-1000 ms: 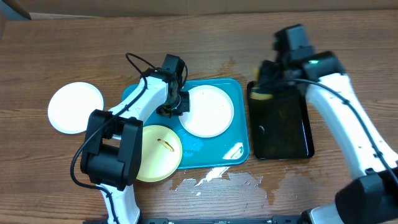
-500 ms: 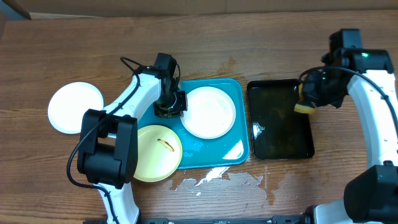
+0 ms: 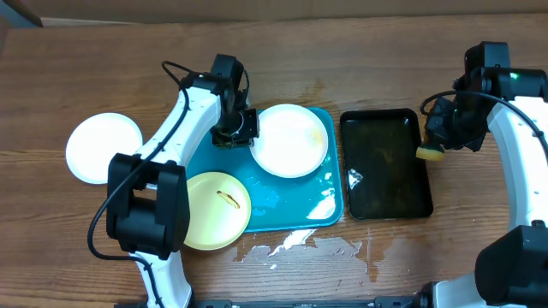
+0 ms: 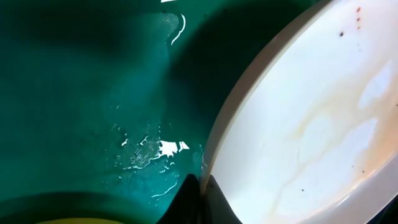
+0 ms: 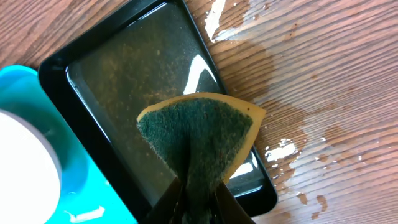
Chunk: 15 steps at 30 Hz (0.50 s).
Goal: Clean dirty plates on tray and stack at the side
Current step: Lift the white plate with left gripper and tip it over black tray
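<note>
The turquoise tray (image 3: 301,216) has a white plate (image 3: 291,141) above its far end and a pale yellow plate (image 3: 205,214) with a brown smear over its near-left corner. A second white plate (image 3: 101,147) lies on the table at the left. My left gripper (image 3: 242,133) is shut on the left rim of the white plate (image 4: 311,137) above the tray, which shows faint brown streaks. My right gripper (image 3: 435,141) is shut on a yellow sponge with a green scrub face (image 5: 199,140) and holds it over the right edge of the black tray (image 5: 124,81).
The black tray (image 3: 385,167) of dark water stands right of the turquoise tray. Water is spilled on the wooden table near the front edge (image 3: 300,246). The turquoise tray floor is wet (image 4: 93,112).
My left gripper has taken the white plate's rim and lifted it off the tray. My right gripper carried the sponge from the black tray's far-left corner to its right edge.
</note>
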{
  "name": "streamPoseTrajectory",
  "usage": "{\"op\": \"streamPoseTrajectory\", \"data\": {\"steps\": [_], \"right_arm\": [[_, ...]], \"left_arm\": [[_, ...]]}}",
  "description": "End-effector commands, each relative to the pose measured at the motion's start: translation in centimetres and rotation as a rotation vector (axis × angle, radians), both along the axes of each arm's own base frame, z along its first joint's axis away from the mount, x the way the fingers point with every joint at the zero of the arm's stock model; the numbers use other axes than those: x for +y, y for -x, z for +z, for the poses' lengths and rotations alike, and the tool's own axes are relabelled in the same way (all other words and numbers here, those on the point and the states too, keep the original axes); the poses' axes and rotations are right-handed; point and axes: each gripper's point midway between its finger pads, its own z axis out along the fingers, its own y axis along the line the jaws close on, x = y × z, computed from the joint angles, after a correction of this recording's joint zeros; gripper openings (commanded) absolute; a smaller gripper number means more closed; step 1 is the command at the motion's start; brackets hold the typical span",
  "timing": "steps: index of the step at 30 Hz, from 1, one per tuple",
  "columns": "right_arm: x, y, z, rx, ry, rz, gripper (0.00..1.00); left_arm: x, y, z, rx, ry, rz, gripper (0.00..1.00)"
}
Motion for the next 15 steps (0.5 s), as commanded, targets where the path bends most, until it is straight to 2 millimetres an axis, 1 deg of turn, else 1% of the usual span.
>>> {"op": "streamPoseTrajectory", "data": {"steps": [1,5,8,12,15], "right_arm": [[-0.5,-0.1,0.3,-0.010,0.029,-0.002,0.15],[-0.6,0.1,0.2,0.001,0.035,-0.003,0.16],[-0.6,0.9,-0.3,0.034,0.032,-0.003,0.16],[-0.6,2.0,-1.5,0.085,0.037,-0.003,0.16],[-0.7,2.5,-2.1,0.108,0.039,-0.003,0.16]], "left_arm": [[-0.5,-1.0,1.3,-0.018,0.028,0.000,0.04],[-1.0,-1.5,2.4,-0.039,0.034,-0.002,0.04],[-1.8,-2.1,3.6,-0.063,0.042,-0.006,0.04],[-3.5,-2.8,5.0,-0.112,0.042,-0.024,0.04],[-5.0,-3.0,5.6,-0.145,0.040,-0.040,0.04]]}}
